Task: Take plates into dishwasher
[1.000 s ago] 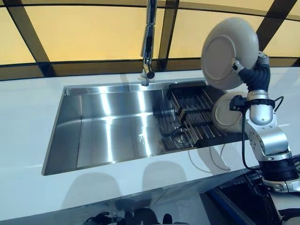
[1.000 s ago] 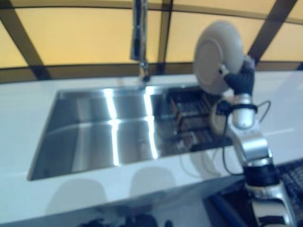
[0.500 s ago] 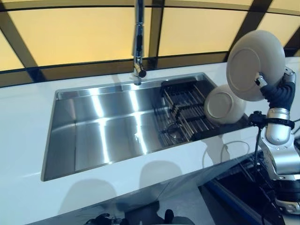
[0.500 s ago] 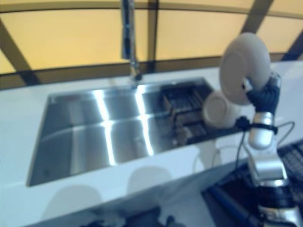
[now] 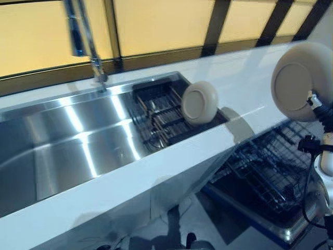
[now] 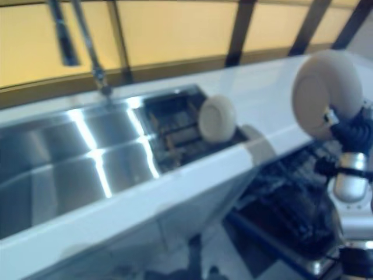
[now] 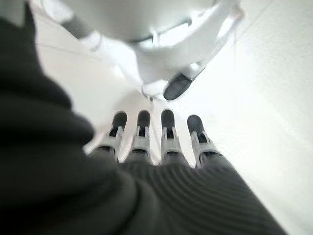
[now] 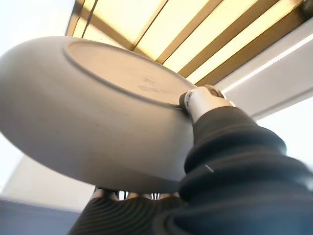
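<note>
Swung right since a second ago: our view now takes in the rack (image 5: pixel 270 172) of the open dishwasher, and the right hand (image 5: pixel 323 115) has carried the plate (image 5: pixel 302 80) off the counter (image 5: pixel 171 166) edge to hang above that rack. Thumb and fingers are clamped on the plate's rim (thumb on the foot ring, fingers under). A second plate (image 5: pixel 199 102) stands in the sink (image 5: pixel 62 140) tray, well off to the hand's left. We'd keep the plate on edge and lower it between tines. Tine spacing is hard to make out; rack partly cut off. Left hand (image 7: pixel 161 147) idle, fingers straight.
</note>
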Available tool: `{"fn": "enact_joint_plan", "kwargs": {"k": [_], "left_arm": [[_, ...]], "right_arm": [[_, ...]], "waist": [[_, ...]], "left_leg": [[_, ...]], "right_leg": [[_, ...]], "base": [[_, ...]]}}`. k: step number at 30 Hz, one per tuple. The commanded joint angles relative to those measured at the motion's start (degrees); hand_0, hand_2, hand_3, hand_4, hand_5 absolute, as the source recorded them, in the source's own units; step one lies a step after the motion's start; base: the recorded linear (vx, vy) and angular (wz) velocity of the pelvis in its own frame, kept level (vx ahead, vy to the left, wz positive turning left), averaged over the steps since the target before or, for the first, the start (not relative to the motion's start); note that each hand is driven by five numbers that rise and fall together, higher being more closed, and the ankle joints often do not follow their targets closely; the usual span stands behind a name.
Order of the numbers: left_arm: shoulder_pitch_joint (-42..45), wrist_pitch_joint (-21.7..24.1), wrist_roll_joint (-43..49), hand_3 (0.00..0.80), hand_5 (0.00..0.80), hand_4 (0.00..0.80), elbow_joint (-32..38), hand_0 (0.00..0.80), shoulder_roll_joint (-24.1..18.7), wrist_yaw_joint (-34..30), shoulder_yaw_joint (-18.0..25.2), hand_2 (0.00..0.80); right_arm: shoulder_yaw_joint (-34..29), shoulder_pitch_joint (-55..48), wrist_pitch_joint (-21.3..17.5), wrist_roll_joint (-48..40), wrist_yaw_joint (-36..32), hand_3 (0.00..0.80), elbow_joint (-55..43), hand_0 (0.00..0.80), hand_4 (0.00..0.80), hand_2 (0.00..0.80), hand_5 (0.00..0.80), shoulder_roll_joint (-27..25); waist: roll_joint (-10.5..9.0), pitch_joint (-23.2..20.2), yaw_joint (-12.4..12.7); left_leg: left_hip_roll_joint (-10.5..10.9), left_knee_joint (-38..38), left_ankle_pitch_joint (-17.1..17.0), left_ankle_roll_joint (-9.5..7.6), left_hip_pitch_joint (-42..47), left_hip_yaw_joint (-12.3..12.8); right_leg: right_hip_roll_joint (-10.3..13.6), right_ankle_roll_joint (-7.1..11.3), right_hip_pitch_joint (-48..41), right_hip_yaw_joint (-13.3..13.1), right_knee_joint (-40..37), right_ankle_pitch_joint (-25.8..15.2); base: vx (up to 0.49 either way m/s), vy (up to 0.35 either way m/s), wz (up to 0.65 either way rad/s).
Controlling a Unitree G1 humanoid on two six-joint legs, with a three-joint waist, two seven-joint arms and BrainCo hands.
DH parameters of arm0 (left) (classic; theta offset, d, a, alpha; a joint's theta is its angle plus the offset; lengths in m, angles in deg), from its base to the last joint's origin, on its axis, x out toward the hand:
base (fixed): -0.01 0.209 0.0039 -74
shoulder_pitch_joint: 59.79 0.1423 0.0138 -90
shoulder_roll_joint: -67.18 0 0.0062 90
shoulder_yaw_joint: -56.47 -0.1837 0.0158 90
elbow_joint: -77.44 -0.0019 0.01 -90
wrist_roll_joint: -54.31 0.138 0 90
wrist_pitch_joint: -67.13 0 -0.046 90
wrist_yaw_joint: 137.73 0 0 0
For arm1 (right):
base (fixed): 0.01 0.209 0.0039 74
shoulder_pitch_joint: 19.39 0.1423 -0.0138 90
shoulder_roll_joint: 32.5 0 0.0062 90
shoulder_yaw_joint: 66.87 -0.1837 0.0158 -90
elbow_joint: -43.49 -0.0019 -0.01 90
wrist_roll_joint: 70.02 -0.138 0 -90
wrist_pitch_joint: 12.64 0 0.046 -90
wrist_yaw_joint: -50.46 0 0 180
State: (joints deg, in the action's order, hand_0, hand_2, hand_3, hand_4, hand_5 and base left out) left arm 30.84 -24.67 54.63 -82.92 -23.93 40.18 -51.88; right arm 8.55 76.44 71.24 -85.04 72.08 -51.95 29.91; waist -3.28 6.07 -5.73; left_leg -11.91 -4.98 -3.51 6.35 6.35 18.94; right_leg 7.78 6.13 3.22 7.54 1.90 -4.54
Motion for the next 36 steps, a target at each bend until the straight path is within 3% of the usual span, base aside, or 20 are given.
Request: {"fn": "enact_joint_plan", "kwargs": {"k": [1, 4, 12, 16, 22, 30, 36], "left_arm": [[-2.60, 0.62, -0.16, 0.000, 0.000, 0.000, -0.55, 0.000, -3.15, 1.03, 2.10, 0.000], [-2.18, 2.05, 1.45, 0.000, 0.000, 0.000, -0.47, 0.000, -2.61, 0.04, 2.66, 0.000], [-3.20, 5.31, 0.72, 0.000, 0.000, 0.000, 4.64, 0.000, 0.61, 0.72, 0.25, 0.000], [-4.53, 6.87, 0.30, 0.000, 0.000, 0.000, 6.29, 0.000, 1.70, 1.30, -1.23, 0.000], [-5.48, 5.88, -0.63, 0.000, 0.000, 0.000, 3.08, 0.000, 1.74, 1.62, -0.80, 0.000], [-6.35, 5.45, -0.89, 0.000, 0.000, 0.000, 2.15, 0.000, 1.48, 1.49, 0.51, 0.000], [-6.62, 6.39, -0.84, 0.000, 0.000, 0.000, 2.93, 0.000, 1.48, 0.94, 0.13, 0.000]], "right_arm": [[-1.81, 4.31, -2.39, -1.74, 0.62, 0.800, -1.35, 0.800, 0.800, 0.800, 0.800, -0.91], [-0.65, 5.53, -0.76, 0.10, -1.01, 0.800, -1.56, 0.800, 0.800, 0.800, 0.800, -1.39], [4.41, 9.99, 5.03, 4.85, -4.94, 0.800, -1.27, 0.800, 0.800, 0.800, 0.800, -3.66], [5.75, 9.76, 5.00, 6.37, -6.28, 0.800, 0.45, 0.800, 0.800, 0.800, 0.800, -3.54], [7.02, 7.17, 4.53, 8.90, -9.79, 0.800, 1.15, 0.800, 0.800, 0.800, 0.800, -3.23], [9.23, 5.33, 5.23, 13.61, -10.43, 0.800, 4.19, 0.800, 0.800, 0.800, 0.800, -2.45], [7.86, 2.92, 3.00, 15.86, -8.18, 0.800, 5.95, 0.800, 0.800, 0.800, 0.800, -2.09]], "waist": [[-1.92, 0.21, -0.69], [-1.69, -0.27, -1.02], [-0.04, 1.72, -0.97], [0.94, 4.27, -1.94], [1.77, 4.68, -3.30], [2.32, 4.61, -3.92], [2.32, 4.79, -4.58]], "left_leg": [[4.10, 0.70, 3.49, -5.24, -0.26, -0.24], [1.91, 0.28, 2.51, -3.71, 0.42, 0.16], [-2.12, 1.93, -1.65, -0.17, -3.01, -2.27], [-1.52, 3.57, -2.28, 0.25, -5.94, -1.20], [-0.09, 2.57, -2.27, 0.73, -5.79, -2.44], [-0.30, 0.52, -3.16, 1.31, -5.26, -1.53], [-0.77, 0.15, -3.50, 1.46, -5.40, -0.43]], "right_leg": [[6.32, 4.20, -0.69, -0.64, -1.17, -4.99], [3.76, 3.62, -1.95, -0.52, -2.57, -2.66], [-1.07, -1.01, -2.10, -0.41, -3.22, -0.56], [-1.41, -2.06, -1.49, 0.71, -4.34, -0.72], [-1.38, -2.33, -0.50, 0.46, -4.99, -0.84], [-1.16, -1.86, -0.12, 0.86, -5.88, -1.34], [-1.18, -1.62, -0.20, 0.80, -6.19, -1.32]], "base": [[0.014, -0.462, -0.24], [0.045, -0.404, -0.21], [-0.002, -0.295, -0.01], [-0.151, -0.095, 0.22], [-0.030, 0.013, 0.11], [-0.013, 0.033, 0.01], [-0.011, 0.005, 0.00]]}}
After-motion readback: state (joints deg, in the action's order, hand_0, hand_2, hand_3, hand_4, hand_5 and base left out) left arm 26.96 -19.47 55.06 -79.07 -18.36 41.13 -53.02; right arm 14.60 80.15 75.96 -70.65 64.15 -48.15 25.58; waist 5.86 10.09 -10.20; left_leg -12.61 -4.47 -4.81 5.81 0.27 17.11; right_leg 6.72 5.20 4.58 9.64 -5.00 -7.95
